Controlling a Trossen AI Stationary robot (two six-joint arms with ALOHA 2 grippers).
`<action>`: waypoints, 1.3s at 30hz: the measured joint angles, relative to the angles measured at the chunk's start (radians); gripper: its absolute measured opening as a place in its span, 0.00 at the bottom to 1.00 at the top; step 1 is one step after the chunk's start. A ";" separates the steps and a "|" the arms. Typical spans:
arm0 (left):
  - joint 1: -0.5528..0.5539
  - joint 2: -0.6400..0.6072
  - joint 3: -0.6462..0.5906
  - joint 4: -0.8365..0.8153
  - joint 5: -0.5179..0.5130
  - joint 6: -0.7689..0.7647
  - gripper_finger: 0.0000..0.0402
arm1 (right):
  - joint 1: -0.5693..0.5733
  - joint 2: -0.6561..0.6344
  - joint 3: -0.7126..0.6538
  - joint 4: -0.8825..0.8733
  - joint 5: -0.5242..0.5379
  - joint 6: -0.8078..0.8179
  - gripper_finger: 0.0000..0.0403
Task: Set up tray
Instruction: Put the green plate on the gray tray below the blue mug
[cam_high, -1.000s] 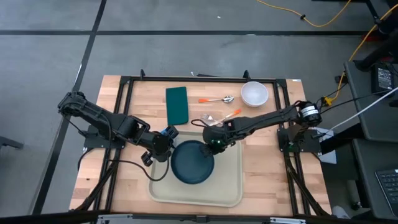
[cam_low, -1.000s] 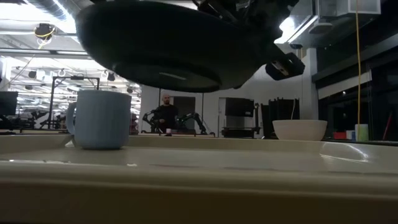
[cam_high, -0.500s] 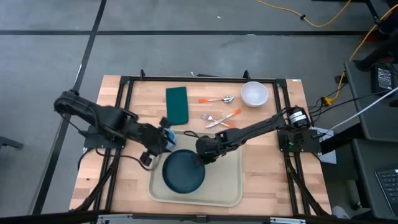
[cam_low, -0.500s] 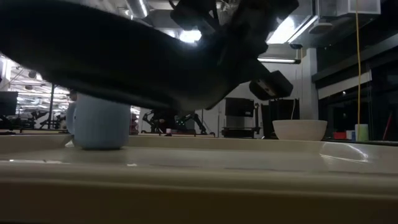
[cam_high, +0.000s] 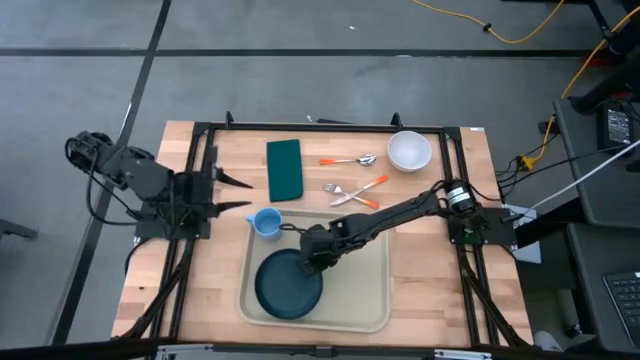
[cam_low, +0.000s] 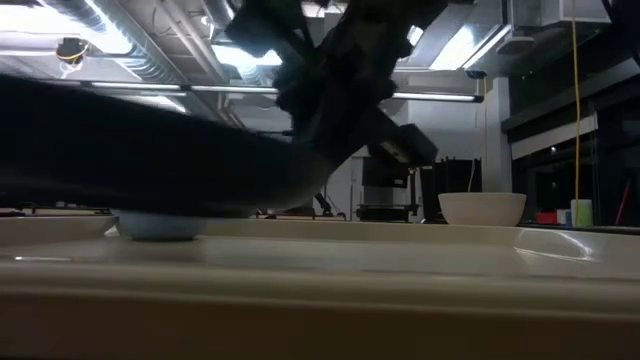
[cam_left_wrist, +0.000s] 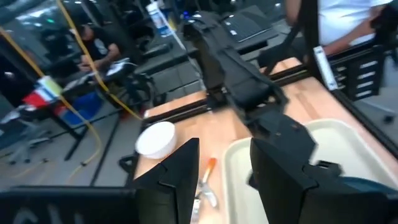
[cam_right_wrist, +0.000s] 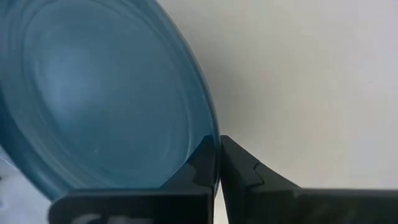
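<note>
A large beige tray (cam_high: 365, 295) lies on the table's near middle. A dark blue plate (cam_high: 288, 287) is in its left half, and it fills about the left half of the right wrist view (cam_right_wrist: 106, 93). My right gripper (cam_high: 314, 258) reaches in from the right and is shut on the plate's far right rim. In the low view the plate (cam_low: 130, 165) looms dark, low over the tray (cam_low: 400, 270). A light blue cup (cam_high: 266, 222) stands in the tray's far left corner. My left gripper (cam_high: 237, 192) is open, over the table's left part, left of the cup. My right gripper pinches the plate's rim (cam_right_wrist: 208, 127) between its two fingers (cam_right_wrist: 244, 173), at the plate's far right edge (cam_high: 308, 262). It comes slanting down from the table's far right. The plate is low over the tray floor, and I cannot tell whether it rests on it.
On the far side of the table lie a dark green napkin (cam_high: 284, 168), a spoon (cam_high: 350, 160) and a fork (cam_high: 355, 192) with orange handles, and a white bowl (cam_high: 409, 150). The tray's right half (cam_high: 360, 270) is bare. People show in the room beyond.
My right gripper has carried the plate toward the table's near left and down, from above the tray's middle into its left half. My left arm has drawn back from the cup toward the table's left edge. The cup stays in the tray's corner.
</note>
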 joint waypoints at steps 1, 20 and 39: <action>-0.004 -0.001 0.000 0.001 -0.011 0.000 0.34 | 0.003 0.012 0.014 -0.001 -0.001 -0.002 0.03; -0.009 -0.002 -0.001 -0.045 -0.065 0.014 0.35 | 0.005 0.087 0.108 -0.079 -0.009 0.003 0.03; -0.009 -0.003 -0.001 -0.062 -0.105 0.037 0.35 | 0.004 0.085 0.132 -0.088 -0.012 0.009 0.03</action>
